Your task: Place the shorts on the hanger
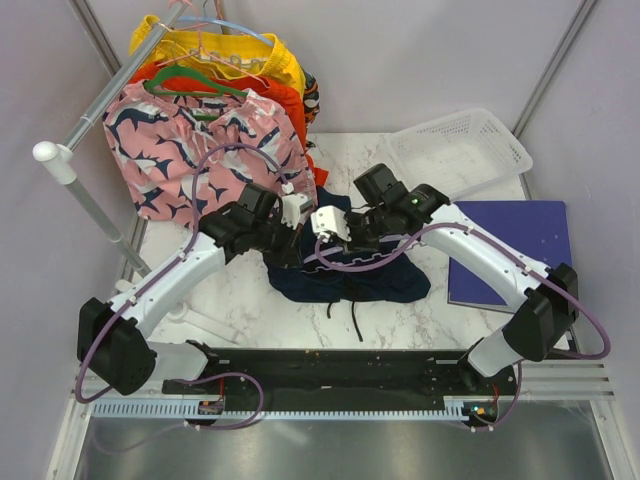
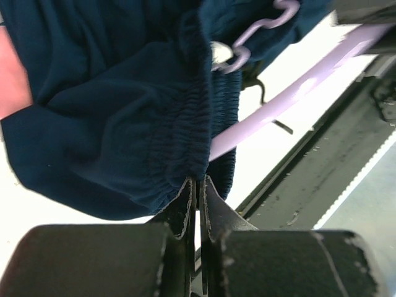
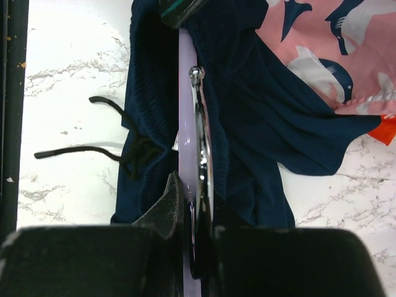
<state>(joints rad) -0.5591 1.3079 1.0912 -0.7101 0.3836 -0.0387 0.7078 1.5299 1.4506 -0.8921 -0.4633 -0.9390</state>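
The shorts (image 1: 385,283) are seen near the middle of the marble table (image 1: 232,292), bunched between the 2 grippers, with the lower part resting on the tabletop. The drawstring (image 3: 62,150) is trailed loose across the table on the near side.

The left gripper (image 2: 197,184) is pressed together, and the gathered edge of the elastic waistband is pinched between its 2 fingers. From the left wrist view the navy fabric is seen hanging upward and to the left of that pinch.

The hanger (image 2: 297,93) is shown as a thin, pale bar that passes behind the waistband and emerges on the far side. A small curled clip (image 2: 236,57) of the same pale colour is seen just beside the waistband.

The right gripper (image 3: 193,198) is closed on the hanger's bar, which runs straight away from its fingers with navy fabric on both sides. A shiny metal piece (image 3: 199,124) is laid along that bar; what it is cannot be told.

Pink shark-print shorts (image 1: 190,150) are hung on the rail (image 1: 110,90) at the back left, just beside the navy fabric. A white basket (image 1: 500,140) and a flat dark blue pad (image 1: 520,240) are seen on the right.
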